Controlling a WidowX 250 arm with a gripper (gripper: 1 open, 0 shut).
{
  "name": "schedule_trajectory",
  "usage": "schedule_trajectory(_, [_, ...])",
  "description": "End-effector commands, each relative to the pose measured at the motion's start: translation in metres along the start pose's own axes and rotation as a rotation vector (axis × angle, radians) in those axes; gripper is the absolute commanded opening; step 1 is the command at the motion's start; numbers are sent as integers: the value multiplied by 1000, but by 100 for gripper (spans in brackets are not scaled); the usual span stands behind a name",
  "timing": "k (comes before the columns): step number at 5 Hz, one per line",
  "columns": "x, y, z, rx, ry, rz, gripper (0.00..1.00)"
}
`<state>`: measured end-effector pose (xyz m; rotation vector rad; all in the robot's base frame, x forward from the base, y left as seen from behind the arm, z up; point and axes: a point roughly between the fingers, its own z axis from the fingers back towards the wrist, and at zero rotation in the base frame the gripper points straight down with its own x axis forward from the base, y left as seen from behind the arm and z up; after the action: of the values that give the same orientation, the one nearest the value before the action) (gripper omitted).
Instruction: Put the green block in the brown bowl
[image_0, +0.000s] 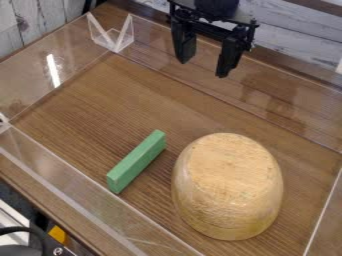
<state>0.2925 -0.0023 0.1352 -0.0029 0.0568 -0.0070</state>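
Observation:
The green block (138, 160), a long flat bright green bar, lies diagonally on the wooden table, left of centre. Just to its right sits the brown bowl (229, 184), a bulky tan speckled wooden dome that appears to rest upside down, its opening hidden. My gripper (205, 50) hangs at the top of the camera view, well above and behind both objects. Its two black fingers (182, 42) stand apart with nothing between them.
Clear acrylic walls (54, 62) ring the wooden work surface (254, 115). A clear folded acrylic piece (112, 33) stands at the back left corner. The table's front edge runs along the lower left.

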Motion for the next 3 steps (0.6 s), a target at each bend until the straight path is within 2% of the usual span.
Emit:
schedule_trajectory(1, [-4,1,-6,0,17,0,100])
schedule_trajectory(3, [-43,24,-19,-2,24,-9,100])
